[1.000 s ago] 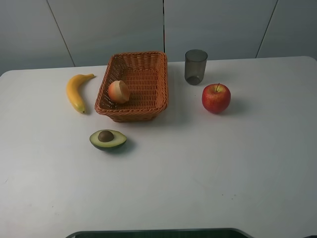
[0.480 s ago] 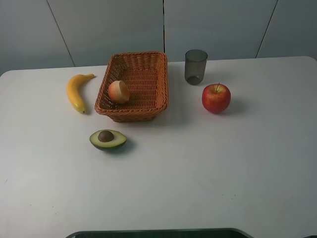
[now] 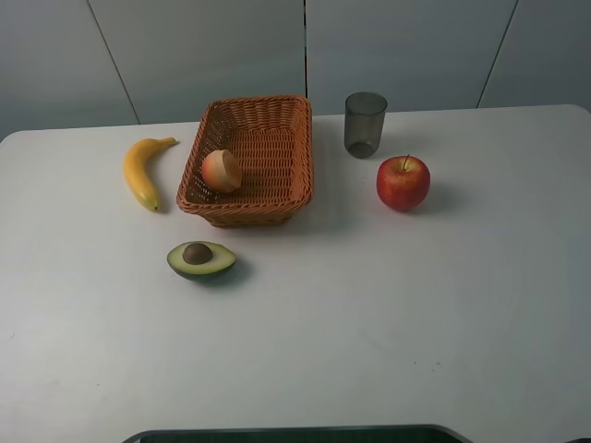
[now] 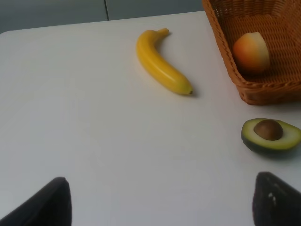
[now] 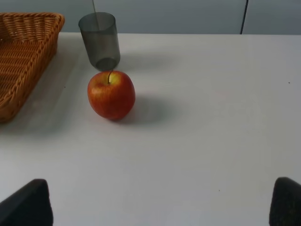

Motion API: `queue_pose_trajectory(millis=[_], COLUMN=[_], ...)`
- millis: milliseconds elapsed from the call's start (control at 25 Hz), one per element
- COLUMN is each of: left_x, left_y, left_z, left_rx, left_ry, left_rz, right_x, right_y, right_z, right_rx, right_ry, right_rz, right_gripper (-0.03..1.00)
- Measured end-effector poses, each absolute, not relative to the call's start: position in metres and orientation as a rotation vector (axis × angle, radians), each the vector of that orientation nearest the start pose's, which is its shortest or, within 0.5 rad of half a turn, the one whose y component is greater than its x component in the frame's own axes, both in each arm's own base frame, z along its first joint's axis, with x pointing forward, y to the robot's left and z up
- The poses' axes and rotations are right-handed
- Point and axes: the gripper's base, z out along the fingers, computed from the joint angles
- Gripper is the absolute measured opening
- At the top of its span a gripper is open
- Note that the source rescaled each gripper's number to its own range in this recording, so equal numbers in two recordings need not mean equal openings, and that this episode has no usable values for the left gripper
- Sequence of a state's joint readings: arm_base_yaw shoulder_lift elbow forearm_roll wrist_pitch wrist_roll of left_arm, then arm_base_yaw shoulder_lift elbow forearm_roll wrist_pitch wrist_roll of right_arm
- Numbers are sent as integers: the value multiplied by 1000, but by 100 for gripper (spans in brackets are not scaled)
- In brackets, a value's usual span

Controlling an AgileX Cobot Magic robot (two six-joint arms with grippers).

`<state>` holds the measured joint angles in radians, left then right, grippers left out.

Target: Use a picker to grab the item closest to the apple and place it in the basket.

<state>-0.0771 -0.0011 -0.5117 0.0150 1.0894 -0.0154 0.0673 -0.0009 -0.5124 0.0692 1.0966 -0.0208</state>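
Observation:
A red apple [image 3: 403, 183] [image 5: 111, 94] sits on the white table, right of the middle. Just behind it stands a dark translucent cup [image 3: 365, 124] [image 5: 99, 41], the nearest item to it. The woven brown basket [image 3: 294, 171] [image 5: 21, 66] [image 4: 263, 89] lies left of the cup and holds a pale round fruit [image 3: 222, 171] [image 4: 251, 52]. Neither gripper shows in the high view. My left gripper [image 4: 162, 207] is open, high over bare table near the avocado. My right gripper [image 5: 157, 205] is open, well short of the apple, with nothing between its fingers.
A yellow banana [image 3: 142, 170] [image 4: 161, 68] lies left of the basket. A halved avocado [image 3: 200, 259] [image 4: 271, 134] with its pit lies in front of the basket. A grey wall stands behind the table's far edge.

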Motion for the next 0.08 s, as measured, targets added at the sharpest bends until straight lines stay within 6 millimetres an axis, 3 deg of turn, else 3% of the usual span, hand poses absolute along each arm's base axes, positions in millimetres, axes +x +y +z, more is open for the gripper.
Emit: queue_pose_trajectory(millis=[80], left_x=[-8], left_y=[2], left_z=[278], left_rx=[62], left_ry=[2059], left_rz=[-39], right_x=[-8], right_y=[5], right_z=[278], right_rx=[-96], right_ry=[2065], right_rz=[112], right_gripper=[100])
